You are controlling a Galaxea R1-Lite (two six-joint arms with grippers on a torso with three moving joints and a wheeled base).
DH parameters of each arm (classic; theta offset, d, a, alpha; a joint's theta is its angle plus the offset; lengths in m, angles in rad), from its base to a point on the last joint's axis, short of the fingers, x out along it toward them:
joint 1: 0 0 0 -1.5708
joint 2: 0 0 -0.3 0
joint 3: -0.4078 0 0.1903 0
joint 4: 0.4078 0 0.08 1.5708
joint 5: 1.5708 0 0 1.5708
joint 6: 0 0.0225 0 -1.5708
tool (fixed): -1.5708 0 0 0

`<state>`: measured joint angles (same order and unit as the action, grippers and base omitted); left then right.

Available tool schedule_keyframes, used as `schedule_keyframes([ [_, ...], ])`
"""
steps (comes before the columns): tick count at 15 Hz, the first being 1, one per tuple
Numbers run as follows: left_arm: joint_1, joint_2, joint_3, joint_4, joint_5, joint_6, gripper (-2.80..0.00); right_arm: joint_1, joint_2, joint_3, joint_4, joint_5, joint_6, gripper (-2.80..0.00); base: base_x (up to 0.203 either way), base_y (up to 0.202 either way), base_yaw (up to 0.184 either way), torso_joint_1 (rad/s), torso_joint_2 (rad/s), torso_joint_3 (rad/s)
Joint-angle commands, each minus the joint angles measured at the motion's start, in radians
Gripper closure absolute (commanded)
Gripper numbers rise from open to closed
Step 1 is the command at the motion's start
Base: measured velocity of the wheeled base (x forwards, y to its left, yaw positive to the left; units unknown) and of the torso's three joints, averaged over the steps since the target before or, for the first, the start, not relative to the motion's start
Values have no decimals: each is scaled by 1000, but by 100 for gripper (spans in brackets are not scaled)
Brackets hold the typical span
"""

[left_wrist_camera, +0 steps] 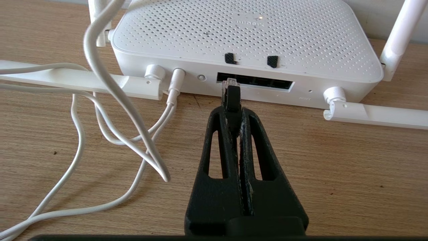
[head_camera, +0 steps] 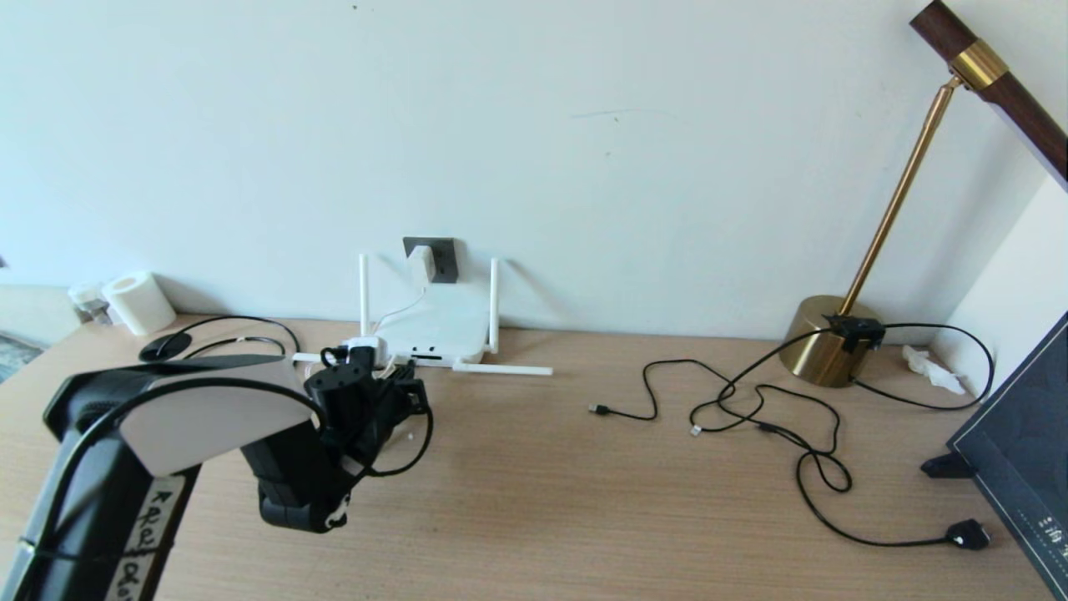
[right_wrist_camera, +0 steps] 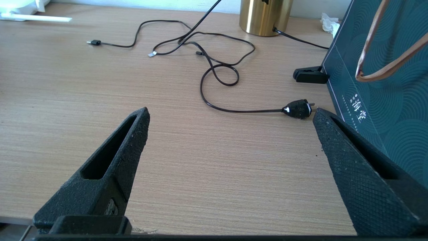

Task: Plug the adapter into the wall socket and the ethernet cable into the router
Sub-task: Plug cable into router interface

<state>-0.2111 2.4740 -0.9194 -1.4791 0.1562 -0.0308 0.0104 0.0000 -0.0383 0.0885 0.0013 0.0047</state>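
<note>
Currently | left gripper (left_wrist_camera: 232, 110) clamped on ethernet cable (left_wrist_camera: 231, 97) boot, at router (left_wrist_camera: 247, 36) port | clear plug brittle; you grip boot

The wood-grain counter (head_camera: 534, 501) carries the router (head_camera: 438, 332) by the wall. Right of the router lie loose black cables (head_camera: 751, 417), then a brass lamp base (head_camera: 822, 340); left of it, a paper roll (head_camera: 139, 302).
</note>
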Motion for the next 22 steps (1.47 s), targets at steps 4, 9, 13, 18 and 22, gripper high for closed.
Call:
schedule_keyframes([
  [4,1,5,-10,-9,0,0,0,0,2,0,0,0,0,-280,0,0,0,0,0,0],
  [9,2,6,-19,-7,0,0,0,0,2,0,0,0,0,-280,0,0,0,0,0,0],
  [13,1,8,-27,-4,0,0,0,0,1,0,0,0,0,-280,0,0,0,0,0,0],
  [18,2,14,-27,-4,-1,0,0,0,1,0,0,0,0,-280,0,0,0,0,0,0],
  [22,1,14,-27,-4,-1,0,0,0,2,0,0,0,0,-280,0,0,0,0,0,0],
])
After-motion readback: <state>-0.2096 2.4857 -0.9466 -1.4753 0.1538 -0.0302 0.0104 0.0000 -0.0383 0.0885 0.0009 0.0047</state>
